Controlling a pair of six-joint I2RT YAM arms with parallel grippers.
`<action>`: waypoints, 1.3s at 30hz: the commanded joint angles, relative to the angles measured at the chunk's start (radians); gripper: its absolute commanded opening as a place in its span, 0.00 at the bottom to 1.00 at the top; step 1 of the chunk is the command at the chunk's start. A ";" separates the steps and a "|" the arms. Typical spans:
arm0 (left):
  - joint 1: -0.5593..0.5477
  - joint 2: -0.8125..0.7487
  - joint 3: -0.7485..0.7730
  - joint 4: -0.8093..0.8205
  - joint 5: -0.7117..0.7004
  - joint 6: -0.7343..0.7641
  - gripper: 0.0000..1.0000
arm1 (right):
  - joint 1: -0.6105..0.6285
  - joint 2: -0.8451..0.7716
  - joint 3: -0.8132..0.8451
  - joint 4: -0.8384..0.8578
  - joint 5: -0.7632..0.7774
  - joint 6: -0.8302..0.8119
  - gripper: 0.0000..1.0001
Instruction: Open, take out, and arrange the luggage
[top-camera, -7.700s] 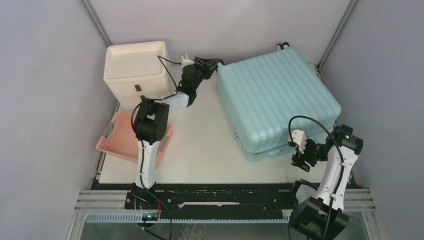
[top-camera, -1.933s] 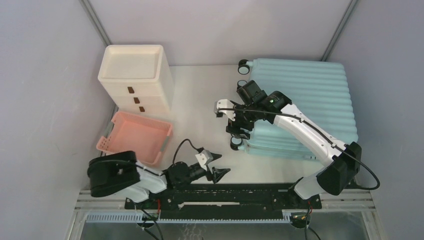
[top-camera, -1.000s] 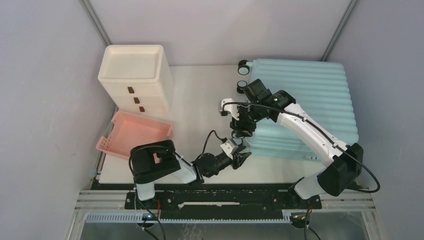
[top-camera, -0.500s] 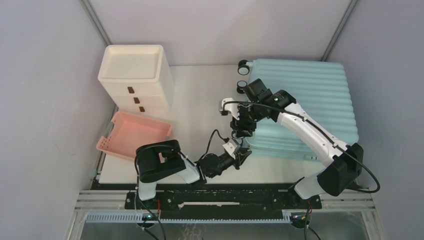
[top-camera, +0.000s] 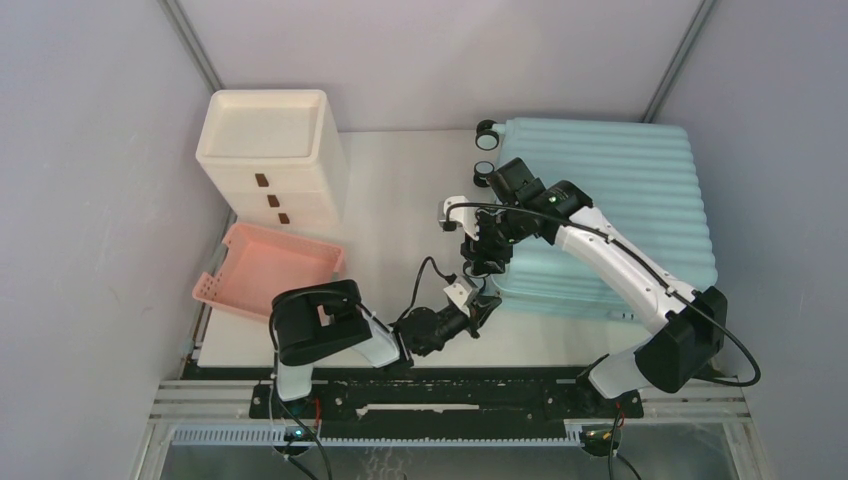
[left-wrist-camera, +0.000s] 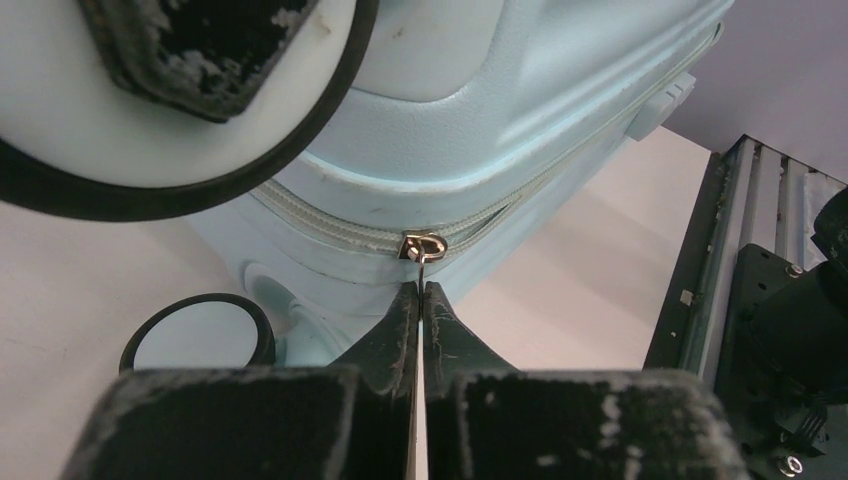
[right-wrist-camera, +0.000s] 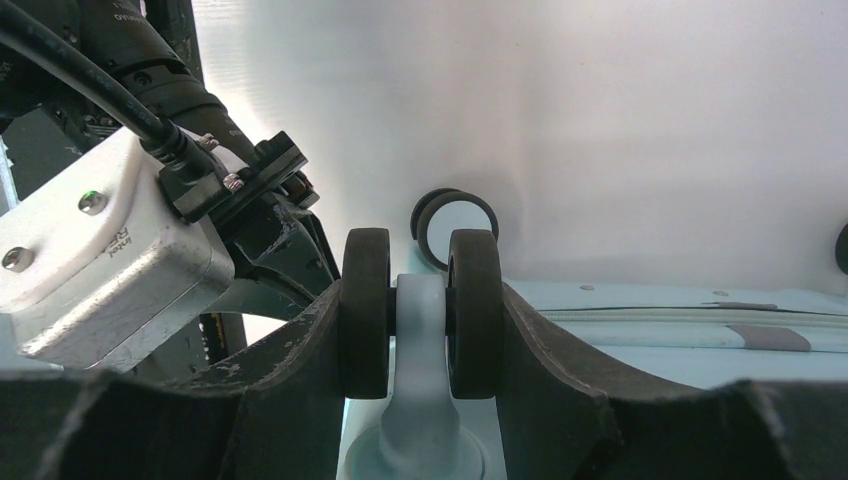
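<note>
The luggage (top-camera: 610, 210), a pale aqua ribbed suitcase, lies closed and flat at the right of the table. My left gripper (top-camera: 481, 306) is at its near-left corner. In the left wrist view that gripper (left-wrist-camera: 421, 295) is shut on the thin metal zipper pull (left-wrist-camera: 424, 248), which hangs from the zipper seam of the shell (left-wrist-camera: 520, 90). My right gripper (top-camera: 480, 256) is on the suitcase's left end. In the right wrist view it (right-wrist-camera: 420, 300) is shut on a black twin caster wheel (right-wrist-camera: 367, 310), one finger on each outer side.
A cream-white drawer cabinet (top-camera: 270, 150) stands at the back left, with a pink basket (top-camera: 270, 275) in front of it. Other caster wheels (top-camera: 487, 131) stick out from the suitcase's left end. The black rail (top-camera: 450, 395) runs along the near edge.
Since 1.9 s ago my left gripper swung from the near edge up to the suitcase's near-left corner and closed on the zipper pull. My right gripper closed on the caster wheel.
</note>
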 joint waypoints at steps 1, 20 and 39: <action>0.005 -0.021 0.038 0.070 -0.031 -0.009 0.00 | 0.003 -0.074 0.011 -0.002 -0.092 0.020 0.11; 0.033 -0.028 -0.060 0.069 -0.115 -0.189 0.00 | -0.003 -0.175 -0.055 -0.020 -0.140 -0.023 0.08; 0.072 -0.048 -0.078 0.068 -0.048 -0.182 0.00 | -0.019 -0.251 -0.137 -0.073 -0.275 -0.115 0.00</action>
